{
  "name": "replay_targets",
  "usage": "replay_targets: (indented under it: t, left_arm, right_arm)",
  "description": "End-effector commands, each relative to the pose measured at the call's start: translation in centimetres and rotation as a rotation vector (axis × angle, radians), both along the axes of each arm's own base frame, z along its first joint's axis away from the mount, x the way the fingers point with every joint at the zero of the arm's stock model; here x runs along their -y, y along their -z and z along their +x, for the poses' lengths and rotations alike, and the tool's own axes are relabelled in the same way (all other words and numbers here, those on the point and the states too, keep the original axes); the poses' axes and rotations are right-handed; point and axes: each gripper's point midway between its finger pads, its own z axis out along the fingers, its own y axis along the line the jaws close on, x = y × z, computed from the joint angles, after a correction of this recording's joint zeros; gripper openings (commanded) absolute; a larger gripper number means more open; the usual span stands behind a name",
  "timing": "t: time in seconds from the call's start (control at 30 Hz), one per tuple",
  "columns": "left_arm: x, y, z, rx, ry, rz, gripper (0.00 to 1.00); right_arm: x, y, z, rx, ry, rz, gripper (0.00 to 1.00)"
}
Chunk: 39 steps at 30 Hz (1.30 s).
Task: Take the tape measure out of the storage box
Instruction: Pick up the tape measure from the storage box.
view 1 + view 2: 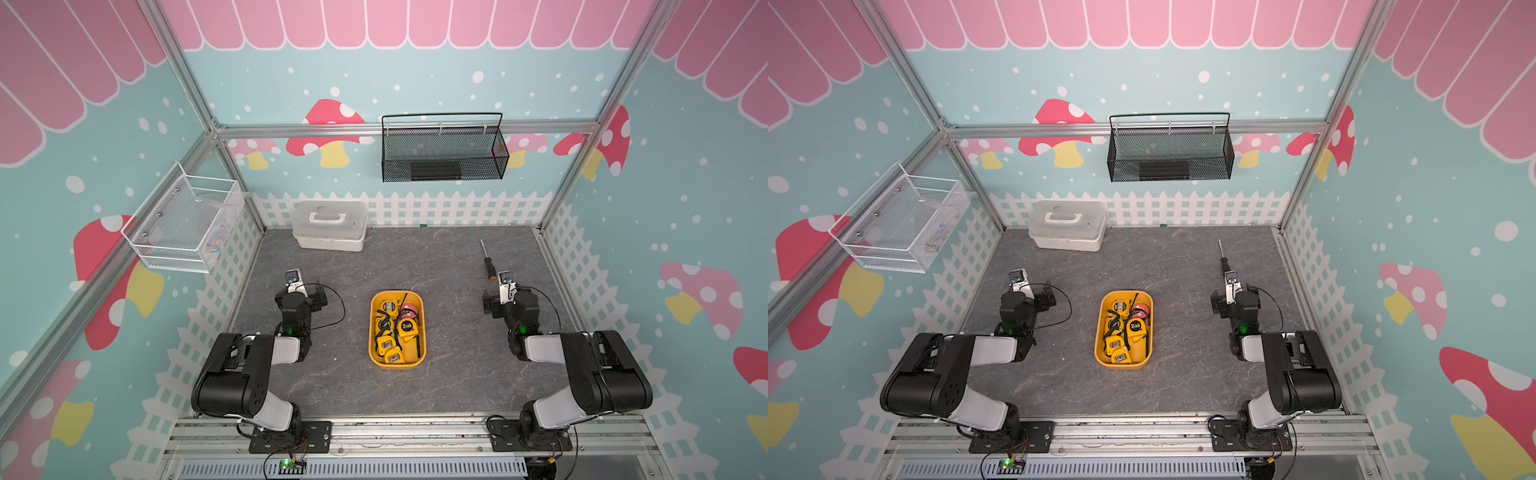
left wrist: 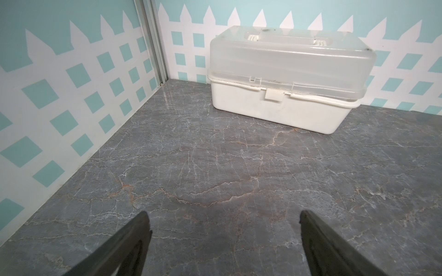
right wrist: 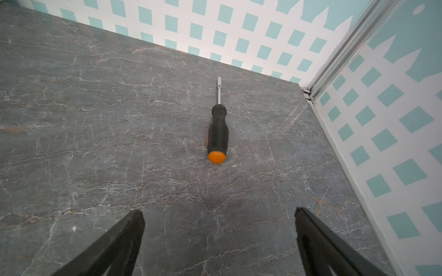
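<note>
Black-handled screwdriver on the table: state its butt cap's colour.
The butt cap is orange; clearest in the right wrist view.

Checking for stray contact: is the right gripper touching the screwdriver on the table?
Apart. The right wrist view shows bare table between the open right gripper and the screwdriver.

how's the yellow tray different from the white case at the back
The yellow tray is open-topped, so its tape measures show; the white case is shut under a cloudy lid with a handle, and its contents are hidden. The yellow tray sits mid-table; the white case stands at the back. The yellow tray is shallow, the white case taller. Both are rounded plastic containers resting on the grey tabletop.
</note>
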Motion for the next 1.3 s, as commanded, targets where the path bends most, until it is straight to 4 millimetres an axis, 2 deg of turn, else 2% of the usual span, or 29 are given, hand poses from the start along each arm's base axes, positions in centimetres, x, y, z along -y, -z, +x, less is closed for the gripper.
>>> replay_targets:
  t: [0.0, 0.17, 0.23, 0.33, 0.43, 0.53, 0.63, 0.73, 0.9, 0.97, 1.07, 1.27]
  left_arm:
    - [0.2, -1.0, 0.3, 0.028, 0.006, 0.018, 0.95]
    - [-0.1, -4.4, -0.7, -0.054, -0.023, -0.018, 0.94]
    - [0.5, -5.4, -1.4, -0.083, -0.006, -0.05, 0.92]
    - [2.0, -5.9, -2.4, -0.113, 0.049, -0.102, 0.91]
    - [3.6, -5.6, -3.3, -0.151, 0.098, -0.135, 0.9]
    - [6.2, -5.4, -3.8, -0.208, 0.167, -0.144, 0.89]
    - [8.3, -5.1, -3.8, -0.259, 0.206, -0.193, 0.87]
    - [8.8, -4.8, -3.7, -0.288, 0.168, -0.296, 0.84]
    - [10.3, -4.1, -3.4, -0.339, 0.189, -0.398, 0.81]
    - [11.2, -3.5, -3.5, -0.387, 0.222, -0.419, 0.79]
    - [12.4, -2.8, -3.7, -0.451, 0.255, -0.414, 0.75]
    - [15.1, -2.2, -4.8, -0.521, 0.331, -0.362, 0.74]
  right_arm:
    - [-0.1, -0.4, 0.0, 0.013, 0.002, -0.008, 0.99]
    - [-0.2, -1.6, 0.0, 0.02, -0.001, -0.01, 0.99]
    - [-0.5, -2.4, 0.1, -0.048, -0.004, -0.01, 0.99]
    - [-0.9, -3.7, -0.1, -0.164, -0.002, 0.022, 0.99]
    - [-2.2, -4.9, -0.7, -0.217, -0.027, 0.046, 0.99]
    - [-4.7, -6.0, -1.4, -0.266, -0.102, 0.056, 0.99]
    - [-8.7, -6.8, -2.3, -0.318, -0.239, 0.05, 0.98]
    - [-12.8, -7.5, -3.7, -0.364, -0.394, 0.049, 0.99]
    - [-18.6, -7.8, -6.6, -0.43, -0.65, 0.115, 0.99]
    - [-20.0, -7.4, -7.6, -0.453, -0.712, 0.121, 0.98]
    - [-21.0, -6.9, -8.4, -0.485, -0.742, 0.103, 0.98]
    - [-22.4, -7.8, -9.3, -0.469, -0.794, 0.077, 0.98]
